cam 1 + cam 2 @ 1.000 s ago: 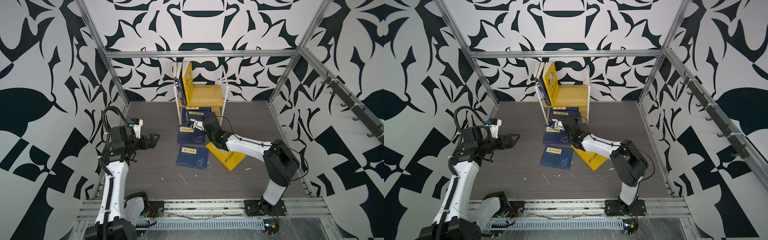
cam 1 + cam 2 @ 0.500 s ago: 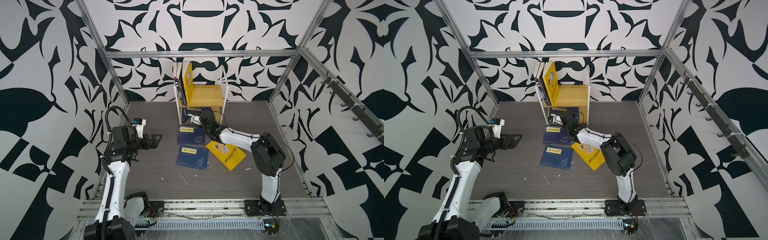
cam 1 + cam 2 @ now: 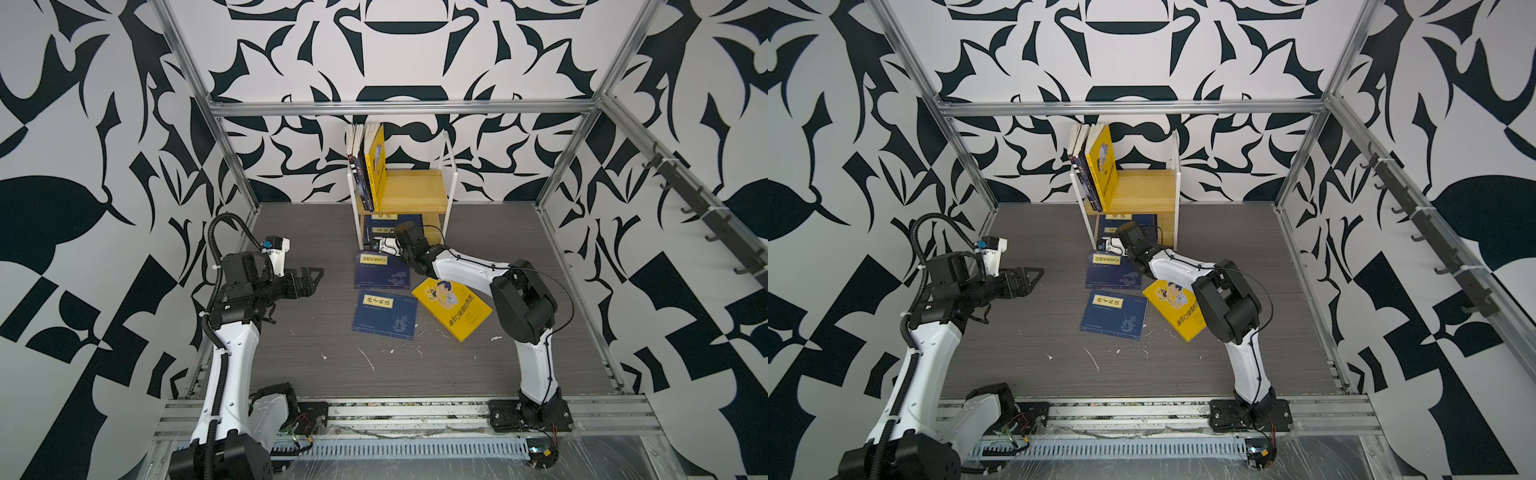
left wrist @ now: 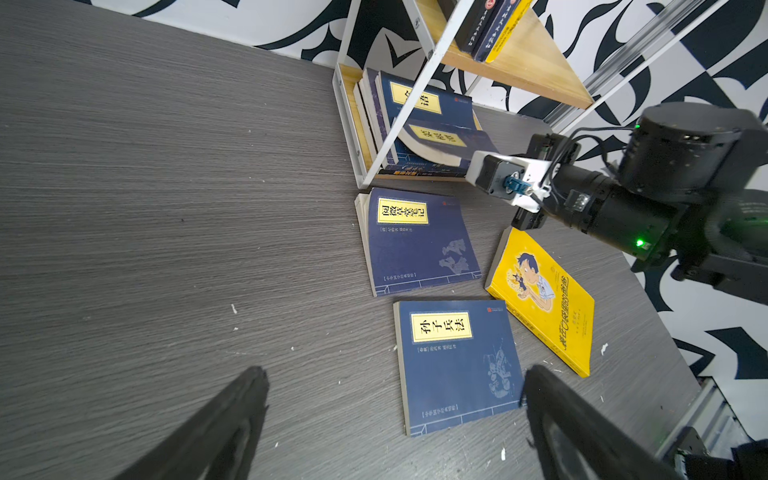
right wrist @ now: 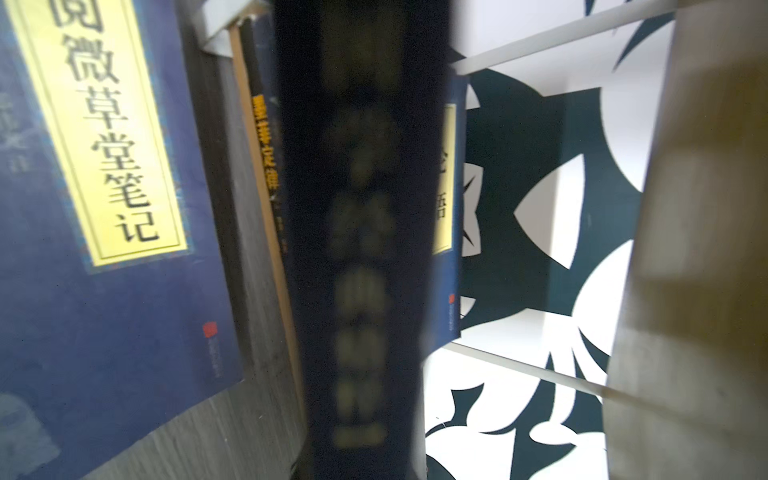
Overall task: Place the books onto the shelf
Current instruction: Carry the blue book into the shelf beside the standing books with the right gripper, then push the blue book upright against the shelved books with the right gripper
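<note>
The shelf (image 3: 415, 189) (image 3: 1142, 189) stands at the back wall. Three books (image 3: 372, 166) lean upright on its top board, the outer one yellow. Navy books (image 4: 424, 104) lie stacked in the lower tier. My right gripper (image 3: 401, 230) (image 3: 1127, 230) is at the lower tier's front, shut on a navy book (image 4: 440, 143) that curves upward; its blurred spine (image 5: 361, 249) fills the right wrist view. Two navy books (image 3: 382, 272) (image 3: 384, 311) and a yellow book (image 3: 453, 307) lie flat on the floor. My left gripper (image 3: 309, 280) (image 4: 395, 374) hangs open and empty, left of them.
Patterned walls and aluminium frame posts (image 3: 232, 149) close in the grey floor (image 3: 291, 353). The right arm's elbow (image 3: 523, 299) hangs just right of the yellow book. White scraps (image 3: 368, 359) dot the floor in front. Hooks (image 3: 685, 195) line the right wall.
My right arm has pushed farther toward the shelf's lower tier with the navy book, its elbow swinging in to the left. The left arm has barely shifted.
</note>
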### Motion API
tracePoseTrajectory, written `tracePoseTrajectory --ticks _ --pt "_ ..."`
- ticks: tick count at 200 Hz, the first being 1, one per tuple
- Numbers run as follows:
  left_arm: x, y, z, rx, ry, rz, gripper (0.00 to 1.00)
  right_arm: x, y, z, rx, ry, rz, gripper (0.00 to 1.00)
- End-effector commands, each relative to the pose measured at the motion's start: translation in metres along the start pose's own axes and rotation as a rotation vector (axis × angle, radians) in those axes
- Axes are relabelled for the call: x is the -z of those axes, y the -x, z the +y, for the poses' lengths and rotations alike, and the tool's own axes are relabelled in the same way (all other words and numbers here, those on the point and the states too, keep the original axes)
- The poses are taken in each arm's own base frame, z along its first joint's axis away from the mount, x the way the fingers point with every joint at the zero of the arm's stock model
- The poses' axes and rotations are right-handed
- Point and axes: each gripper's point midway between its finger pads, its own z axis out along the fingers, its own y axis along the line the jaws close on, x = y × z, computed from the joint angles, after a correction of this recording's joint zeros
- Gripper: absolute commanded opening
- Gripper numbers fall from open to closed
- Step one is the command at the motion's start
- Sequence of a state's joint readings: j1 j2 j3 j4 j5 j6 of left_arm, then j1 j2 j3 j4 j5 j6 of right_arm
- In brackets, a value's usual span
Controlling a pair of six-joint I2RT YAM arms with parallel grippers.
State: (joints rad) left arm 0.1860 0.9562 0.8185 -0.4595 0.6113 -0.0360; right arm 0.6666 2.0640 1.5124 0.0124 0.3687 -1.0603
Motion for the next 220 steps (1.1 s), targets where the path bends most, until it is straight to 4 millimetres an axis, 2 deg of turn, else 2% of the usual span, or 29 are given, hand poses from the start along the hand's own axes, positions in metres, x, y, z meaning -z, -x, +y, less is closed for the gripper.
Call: tracePoseTrajectory --ticks 1,12,64,96,153,194,220 --pt "0.0 0.004 -0.003 0.02 -0.031 -0.013 1.0 0.01 0.005 -0.021 -0.045 0.005 -0.026 0.0" --pt "0.0 0.005 -0.005 0.022 -0.039 -0.017 1.0 0.008 0.005 -0.021 -0.044 0.008 -0.026 0.01" --pt "-0.001 0.005 -0.006 0.028 -0.052 -0.017 1.0 0.0 0.007 -0.021 -0.025 0.064 -0.022 0.23" --pt "0.0 0.003 -0.006 0.026 -0.056 -0.018 1.0 0.0 0.013 -0.022 -0.016 0.111 -0.028 0.28" --pt "-0.001 0.003 -0.009 0.025 -0.071 -0.021 1.0 -0.004 0.018 -0.027 -0.017 0.13 -0.046 0.28" --pt "-0.001 0.002 -0.011 0.029 -0.084 -0.024 1.0 -0.005 0.017 -0.017 -0.002 0.177 -0.044 0.12" --pt "-0.001 0.002 -0.011 0.03 -0.085 -0.024 1.0 -0.009 0.02 -0.026 -0.011 0.139 -0.047 0.07"
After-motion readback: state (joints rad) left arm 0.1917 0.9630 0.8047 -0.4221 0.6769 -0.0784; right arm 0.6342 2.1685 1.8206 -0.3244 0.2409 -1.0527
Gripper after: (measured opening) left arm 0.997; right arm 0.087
